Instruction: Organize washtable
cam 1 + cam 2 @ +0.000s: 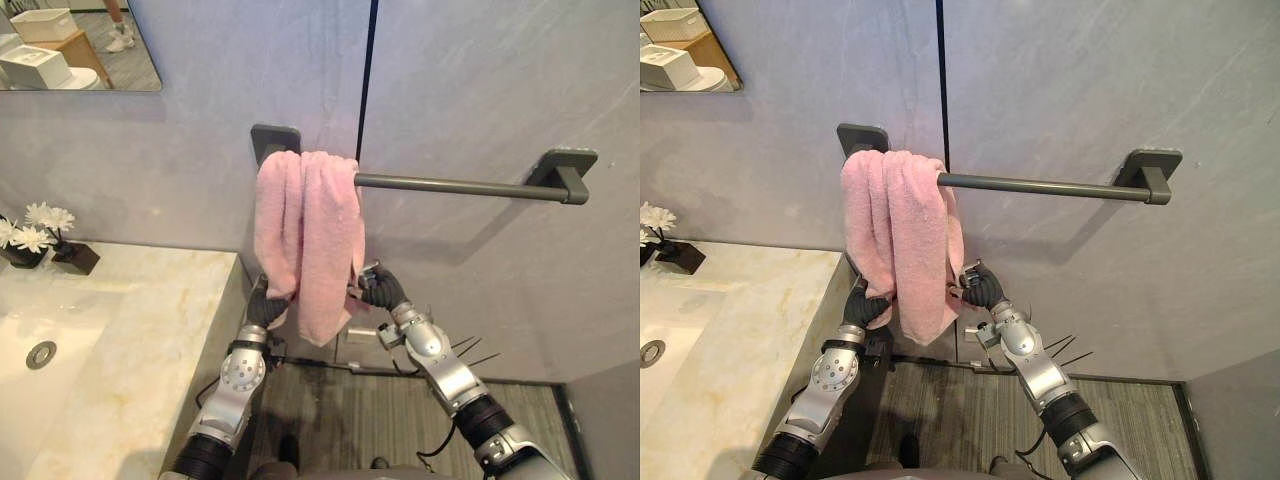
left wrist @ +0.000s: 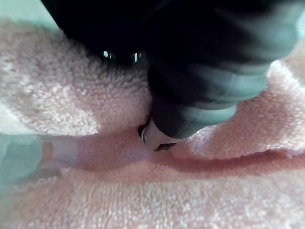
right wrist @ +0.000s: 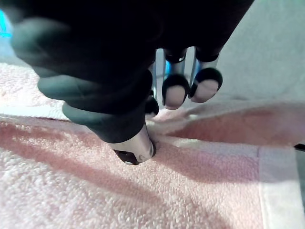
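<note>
The pink towel (image 1: pixel 310 225) is draped in a bunch over the left end of the grey wall bar (image 1: pixel 455 185), beside the marble tabletop (image 1: pixel 150 330), and its lower hanging edges are pinched by the left robot hand (image 1: pixel 268 305) and the right robot hand (image 1: pixel 381 290), with thumbs pressed into the cloth.

A pink terry towel (image 1: pixel 305 230) hangs bunched over the left end of a dark grey wall bar (image 1: pixel 450 185), above the edge of the counter. It falls in two thick folds, the right one longer. The left hand (image 1: pixel 268 305) and the right hand (image 1: pixel 380 290) pinch its lower edges.
</note>
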You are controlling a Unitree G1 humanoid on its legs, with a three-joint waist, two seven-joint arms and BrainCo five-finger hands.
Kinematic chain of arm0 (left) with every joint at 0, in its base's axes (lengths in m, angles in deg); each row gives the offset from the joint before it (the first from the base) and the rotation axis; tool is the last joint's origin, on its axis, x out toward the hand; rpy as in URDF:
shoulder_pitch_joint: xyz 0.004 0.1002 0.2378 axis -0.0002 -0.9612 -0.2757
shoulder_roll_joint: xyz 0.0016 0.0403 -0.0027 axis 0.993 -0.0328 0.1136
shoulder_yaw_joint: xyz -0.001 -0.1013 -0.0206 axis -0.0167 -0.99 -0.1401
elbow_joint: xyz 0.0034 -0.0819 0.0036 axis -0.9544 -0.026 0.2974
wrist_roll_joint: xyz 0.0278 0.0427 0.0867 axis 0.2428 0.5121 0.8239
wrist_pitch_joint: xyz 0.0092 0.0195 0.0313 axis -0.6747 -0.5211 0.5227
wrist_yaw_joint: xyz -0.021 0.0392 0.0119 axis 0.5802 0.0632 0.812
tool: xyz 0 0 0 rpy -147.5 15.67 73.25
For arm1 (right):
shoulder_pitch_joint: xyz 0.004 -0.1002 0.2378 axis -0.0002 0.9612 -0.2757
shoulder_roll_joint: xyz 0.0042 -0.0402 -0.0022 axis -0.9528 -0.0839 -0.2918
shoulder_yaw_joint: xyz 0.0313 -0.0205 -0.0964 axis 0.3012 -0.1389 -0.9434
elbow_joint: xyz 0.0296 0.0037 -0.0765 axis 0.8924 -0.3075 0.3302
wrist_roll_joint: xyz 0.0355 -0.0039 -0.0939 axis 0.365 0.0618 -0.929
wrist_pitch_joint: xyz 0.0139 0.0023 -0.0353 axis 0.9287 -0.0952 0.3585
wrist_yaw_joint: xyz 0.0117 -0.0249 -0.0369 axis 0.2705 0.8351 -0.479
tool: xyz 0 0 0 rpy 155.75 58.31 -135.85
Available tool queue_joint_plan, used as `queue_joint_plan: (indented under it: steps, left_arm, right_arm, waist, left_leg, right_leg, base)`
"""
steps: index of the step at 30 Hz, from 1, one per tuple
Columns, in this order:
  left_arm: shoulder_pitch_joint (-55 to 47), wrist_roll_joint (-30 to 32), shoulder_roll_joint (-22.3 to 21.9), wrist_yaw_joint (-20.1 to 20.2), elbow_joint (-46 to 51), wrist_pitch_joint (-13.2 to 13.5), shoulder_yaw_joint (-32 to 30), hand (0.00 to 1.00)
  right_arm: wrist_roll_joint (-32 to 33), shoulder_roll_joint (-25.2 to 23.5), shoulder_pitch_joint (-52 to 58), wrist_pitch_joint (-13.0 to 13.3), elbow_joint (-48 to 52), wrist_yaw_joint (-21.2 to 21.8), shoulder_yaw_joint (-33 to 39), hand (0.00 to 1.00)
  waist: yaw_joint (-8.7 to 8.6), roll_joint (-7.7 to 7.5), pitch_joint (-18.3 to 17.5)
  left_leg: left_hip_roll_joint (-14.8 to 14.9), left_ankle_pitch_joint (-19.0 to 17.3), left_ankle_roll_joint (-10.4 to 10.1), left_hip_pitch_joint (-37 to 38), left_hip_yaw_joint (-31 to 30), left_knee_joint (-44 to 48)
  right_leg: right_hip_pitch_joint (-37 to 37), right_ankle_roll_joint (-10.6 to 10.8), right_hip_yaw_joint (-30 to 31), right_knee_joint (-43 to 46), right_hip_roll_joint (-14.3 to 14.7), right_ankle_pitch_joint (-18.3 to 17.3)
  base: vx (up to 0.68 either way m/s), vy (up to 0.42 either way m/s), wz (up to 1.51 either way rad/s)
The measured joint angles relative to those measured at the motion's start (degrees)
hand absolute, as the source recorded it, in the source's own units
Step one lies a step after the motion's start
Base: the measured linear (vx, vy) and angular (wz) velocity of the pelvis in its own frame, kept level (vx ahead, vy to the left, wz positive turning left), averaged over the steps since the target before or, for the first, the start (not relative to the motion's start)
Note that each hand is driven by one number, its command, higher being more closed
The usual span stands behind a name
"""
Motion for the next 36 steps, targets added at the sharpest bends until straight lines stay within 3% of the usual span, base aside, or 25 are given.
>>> queue_joint_plan:
  steps: [17,27,28,36]
  left_arm:
    - [-2.56,0.01,0.04,0.22,2.74,0.17,-4.99,1.00]
    - [-2.72,-0.07,-0.02,1.27,2.81,0.17,-6.36,1.00]
    - [-2.72,-0.08,-0.02,1.29,2.81,0.17,-6.36,1.00]
    - [-2.89,-0.08,-0.04,1.68,2.80,0.17,-6.33,1.00]
  right_arm:
    - [0.79,1.03,9.09,0.28,7.81,-3.31,20.02,1.00]
    - [1.15,0.94,13.17,0.29,8.02,-4.23,25.72,1.00]
    - [1.33,0.94,13.34,0.29,8.02,-4.14,25.72,0.00]
    - [1.05,1.00,13.36,0.26,8.01,-1.41,22.94,0.00]
  waist:
    - [-0.68,-0.10,-0.10]
    - [-1.76,-0.08,-0.12]
    - [-1.77,-0.08,-0.12]
    - [-1.75,-0.08,-0.12]
  left_leg:
    - [0.82,-0.07,-0.03,0.58,3.10,-0.03]
    - [0.77,-0.09,-0.03,0.60,3.41,-0.06]
    - [0.77,-0.09,-0.03,0.59,3.47,-0.06]
    - [0.72,-0.14,-0.02,0.56,3.54,-0.06]
  right_leg:
    - [-0.33,-0.34,2.97,-1.54,0.72,1.65]
    - [-0.26,-0.08,3.28,-2.08,0.65,1.95]
    - [-0.31,-0.09,3.32,-2.09,0.65,1.96]
    - [-0.47,-0.05,3.33,-2.51,0.57,2.13]
  base:
    - [-0.02,-0.004,-0.09]
    - [-0.01,0.000,-0.01]
    - [0.00,0.000,0.00]
    - [0.00,0.000,0.00]
